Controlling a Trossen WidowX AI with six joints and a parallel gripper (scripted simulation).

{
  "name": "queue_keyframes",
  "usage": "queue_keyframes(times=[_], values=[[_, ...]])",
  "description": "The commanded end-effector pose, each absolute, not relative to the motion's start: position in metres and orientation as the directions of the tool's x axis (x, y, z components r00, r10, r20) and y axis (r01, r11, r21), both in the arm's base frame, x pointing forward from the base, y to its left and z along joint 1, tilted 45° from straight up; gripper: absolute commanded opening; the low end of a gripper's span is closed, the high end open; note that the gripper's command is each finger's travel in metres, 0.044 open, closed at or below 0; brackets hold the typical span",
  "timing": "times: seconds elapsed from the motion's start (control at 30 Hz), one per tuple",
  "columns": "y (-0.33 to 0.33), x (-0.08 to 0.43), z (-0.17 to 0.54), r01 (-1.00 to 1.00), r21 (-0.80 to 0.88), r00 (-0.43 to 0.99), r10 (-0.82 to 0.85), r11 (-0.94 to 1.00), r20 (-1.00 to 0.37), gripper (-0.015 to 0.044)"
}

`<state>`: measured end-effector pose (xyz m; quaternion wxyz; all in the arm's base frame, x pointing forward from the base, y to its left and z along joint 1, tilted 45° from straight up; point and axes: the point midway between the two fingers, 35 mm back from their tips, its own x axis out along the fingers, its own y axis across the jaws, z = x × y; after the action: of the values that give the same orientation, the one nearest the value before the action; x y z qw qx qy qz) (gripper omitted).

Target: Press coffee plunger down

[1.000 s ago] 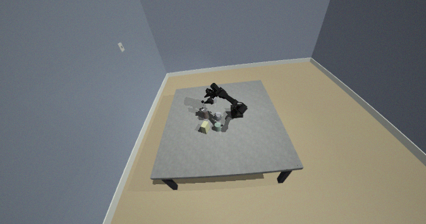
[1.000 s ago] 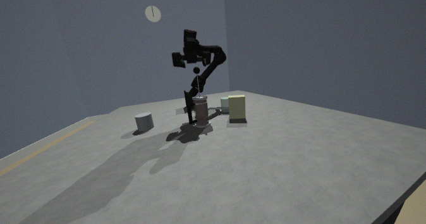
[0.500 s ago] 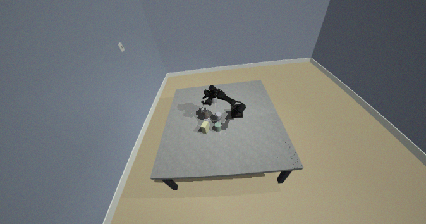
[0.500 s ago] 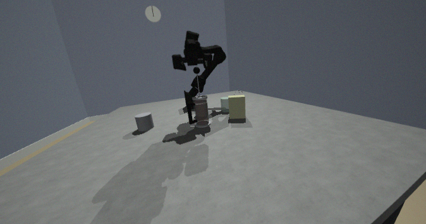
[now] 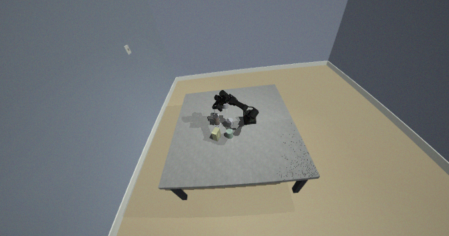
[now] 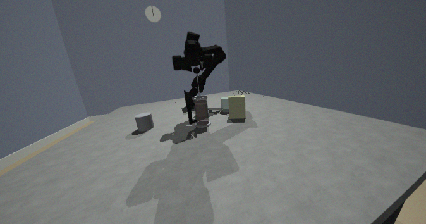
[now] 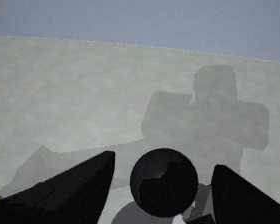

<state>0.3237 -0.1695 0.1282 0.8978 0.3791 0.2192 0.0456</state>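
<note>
above the press [image 6: 201, 110], the jaws [image 6: 196, 68] stand half-open around the knob [image 6: 196, 70] [image 7: 164, 182], seemingly ungripped; centre, then push straight down.

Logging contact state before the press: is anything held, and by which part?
Nothing held. The plunger knob shows between the gripper's parted fingertips, a gap on either side.

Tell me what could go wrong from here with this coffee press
The round black plunger knob sits between the claw's parted fingers, so a downward push might miss it. The thin metal rod stands tall above the brownish cylindrical glass press, so an off-centre push could tip it.
</note>
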Motion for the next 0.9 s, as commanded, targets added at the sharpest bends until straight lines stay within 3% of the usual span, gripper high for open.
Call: queue_keyframes(times=[0.0,0.87], values=[[-0.17,0.324,0.128,0.088,0.701,0.9,0.244,0.707,-0.36,0.0118],[-0.157,0.329,0.11,0.09,0.7,0.899,0.245,0.709,-0.364,0.0118]])
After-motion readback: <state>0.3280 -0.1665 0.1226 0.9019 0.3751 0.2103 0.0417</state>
